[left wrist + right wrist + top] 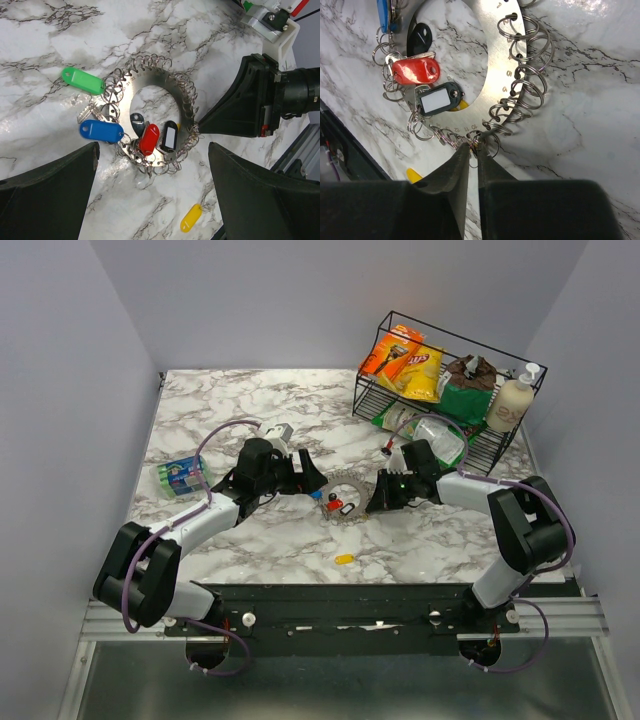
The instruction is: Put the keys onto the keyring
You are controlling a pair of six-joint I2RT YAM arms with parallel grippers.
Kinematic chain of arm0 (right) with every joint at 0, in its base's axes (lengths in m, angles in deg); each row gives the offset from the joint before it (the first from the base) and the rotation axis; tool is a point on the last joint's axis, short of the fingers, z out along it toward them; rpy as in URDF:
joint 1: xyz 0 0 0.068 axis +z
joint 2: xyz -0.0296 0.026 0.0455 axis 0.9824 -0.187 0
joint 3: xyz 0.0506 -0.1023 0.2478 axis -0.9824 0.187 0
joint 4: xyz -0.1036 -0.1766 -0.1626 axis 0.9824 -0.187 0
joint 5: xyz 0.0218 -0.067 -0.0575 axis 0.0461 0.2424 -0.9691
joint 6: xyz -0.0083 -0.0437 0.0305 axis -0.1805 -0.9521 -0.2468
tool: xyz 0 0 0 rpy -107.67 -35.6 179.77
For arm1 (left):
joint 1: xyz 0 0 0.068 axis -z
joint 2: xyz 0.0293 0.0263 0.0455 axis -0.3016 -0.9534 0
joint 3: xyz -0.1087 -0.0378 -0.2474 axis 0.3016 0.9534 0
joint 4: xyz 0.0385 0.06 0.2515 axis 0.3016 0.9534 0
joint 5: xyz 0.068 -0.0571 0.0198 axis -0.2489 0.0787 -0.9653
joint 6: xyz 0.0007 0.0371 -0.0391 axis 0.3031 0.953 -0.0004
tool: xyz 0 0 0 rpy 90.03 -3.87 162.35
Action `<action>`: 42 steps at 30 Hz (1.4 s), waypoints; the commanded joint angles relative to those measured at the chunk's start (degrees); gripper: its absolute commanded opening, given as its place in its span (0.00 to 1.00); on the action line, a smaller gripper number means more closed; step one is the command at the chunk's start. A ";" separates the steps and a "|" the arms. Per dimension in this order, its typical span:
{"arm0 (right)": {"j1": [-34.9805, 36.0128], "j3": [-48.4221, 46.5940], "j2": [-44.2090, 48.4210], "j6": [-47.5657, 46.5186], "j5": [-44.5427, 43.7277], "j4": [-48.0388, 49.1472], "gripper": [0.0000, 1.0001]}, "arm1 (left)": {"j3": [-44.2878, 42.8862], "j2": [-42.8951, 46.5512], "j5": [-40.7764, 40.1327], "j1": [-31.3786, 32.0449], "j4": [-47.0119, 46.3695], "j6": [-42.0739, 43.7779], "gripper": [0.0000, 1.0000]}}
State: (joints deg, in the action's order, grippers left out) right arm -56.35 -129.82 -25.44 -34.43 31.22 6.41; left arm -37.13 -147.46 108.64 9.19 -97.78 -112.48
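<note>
The keyring (181, 106) is a flat silvery ring plate edged with several small wire loops, lying on the marble; it also shows from above (352, 483) and in the right wrist view (495, 65). Green (82, 81), blue (101, 131), red (149, 139) and white-labelled black (170, 135) keys hang at its edge. A yellow key (191, 218) lies loose nearer the table front (344, 559). My right gripper (474, 147) is shut on a wire loop at the keyring's rim. My left gripper (153, 150) is open above the keyring's key side, holding nothing.
A black wire basket (500, 445) at the back right holds snack bags and a lotion bottle (512, 400). A green and blue can (180, 475) lies at the left. The right gripper's finger (235, 107) shows in the left wrist view, touching the keyring.
</note>
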 commanded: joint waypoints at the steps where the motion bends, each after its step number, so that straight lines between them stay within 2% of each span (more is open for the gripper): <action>1: 0.24 -1.00 -0.98 0.53 1.60 1.37 0.14 | 0.72 0.04 1.21 0.15 -1.12 -0.45 0.99; 3: 0.33 -0.91 -0.98 0.53 1.78 1.45 0.13 | 0.73 0.12 1.30 0.15 -1.12 -0.54 0.99; 7: 0.33 -0.91 -1.06 0.44 2.04 1.54 0.04 | 0.90 0.48 1.03 0.15 -1.12 -0.54 0.99; 11: 0.42 -1.09 -1.06 0.44 3.27 1.54 0.01 | 1.25 1.18 1.12 0.15 -0.86 -0.54 0.99; 27: 0.51 -1.18 3.59 -1.93 5.38 1.81 0.01 | 2.39 4.61 0.94 0.07 -1.03 -0.28 0.99; 42: 1.30 -4.51 7.81 -4.75 4.42 -2.50 0.01 | 3.62 8.91 3.23 0.15 -3.32 0.07 0.99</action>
State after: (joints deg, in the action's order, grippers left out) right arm -55.54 -132.03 -19.80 -37.78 35.09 5.41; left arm -34.38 -140.78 109.56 9.19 -98.68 -112.76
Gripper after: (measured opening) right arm 0.013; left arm 0.985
